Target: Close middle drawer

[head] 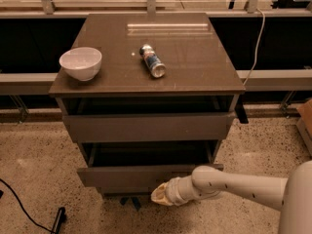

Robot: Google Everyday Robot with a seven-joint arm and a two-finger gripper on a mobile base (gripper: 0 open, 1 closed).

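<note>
The middle drawer (136, 175) is a wide grey-brown drawer with a plain flat front, second in the cabinet (146, 89). It stands partly open, sticking out a short way, with a dark gap above its front. My gripper (159, 195) is at the end of the white arm that comes in from the lower right. It is at the lower edge of the drawer's front, right of its middle, and seems to touch it.
The top drawer (146, 126) is slightly out too. A white bowl (80, 63) and a can (152, 61) lying on its side are on the cabinet top. A black cable (24, 209) lies on the speckled floor at the left. A box edge (306, 123) shows at the right.
</note>
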